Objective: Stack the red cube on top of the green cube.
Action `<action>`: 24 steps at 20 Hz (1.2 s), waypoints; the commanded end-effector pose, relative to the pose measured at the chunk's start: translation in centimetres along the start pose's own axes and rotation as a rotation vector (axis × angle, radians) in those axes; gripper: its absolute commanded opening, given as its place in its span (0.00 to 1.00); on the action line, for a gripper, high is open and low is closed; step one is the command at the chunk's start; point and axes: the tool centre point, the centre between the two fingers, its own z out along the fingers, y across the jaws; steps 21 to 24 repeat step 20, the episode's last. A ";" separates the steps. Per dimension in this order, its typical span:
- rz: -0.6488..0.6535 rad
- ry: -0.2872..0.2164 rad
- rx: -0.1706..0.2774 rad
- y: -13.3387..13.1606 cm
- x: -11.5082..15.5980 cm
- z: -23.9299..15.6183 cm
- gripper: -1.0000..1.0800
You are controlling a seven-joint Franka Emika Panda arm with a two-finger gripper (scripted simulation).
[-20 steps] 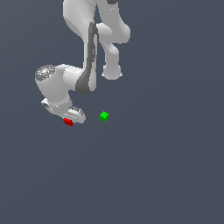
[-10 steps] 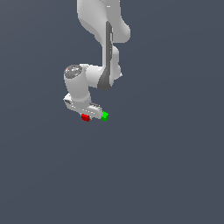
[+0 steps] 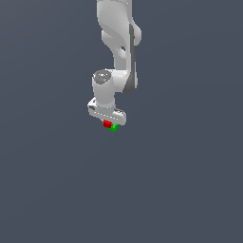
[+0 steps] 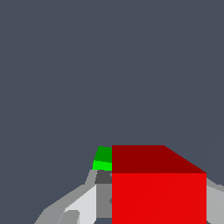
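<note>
The red cube (image 3: 107,124) sits between the fingers of my white gripper (image 3: 108,123), which is shut on it. The green cube (image 3: 114,127) lies right beside and slightly below the red one, toward the exterior view's right. In the wrist view the red cube (image 4: 158,190) fills the near field between the grey fingers (image 4: 83,203), and a small part of the green cube (image 4: 103,158) shows past its edge. I cannot tell whether the two cubes touch.
The white arm (image 3: 118,42) rises above the gripper. The surface around the cubes is plain dark grey-blue (image 3: 180,180).
The arm has carried the red cube toward the exterior view's right, from well apart from the green cube to right against it.
</note>
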 end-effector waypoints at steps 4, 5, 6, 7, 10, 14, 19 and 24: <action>0.001 0.001 0.000 -1.6 -1.7 0.5 0.00; 0.001 0.001 0.000 -1.8 -1.8 0.6 0.00; 0.001 0.001 0.000 -1.9 -1.9 0.6 0.00; 0.001 0.001 0.000 -1.9 -1.9 0.6 0.00; 0.001 0.001 0.000 -1.9 -1.7 0.6 0.00; 0.001 0.001 0.000 -1.9 -1.7 0.6 0.96; 0.001 0.001 0.000 -1.9 -1.7 0.6 0.96; 0.001 0.001 0.000 -1.9 -1.7 0.6 0.96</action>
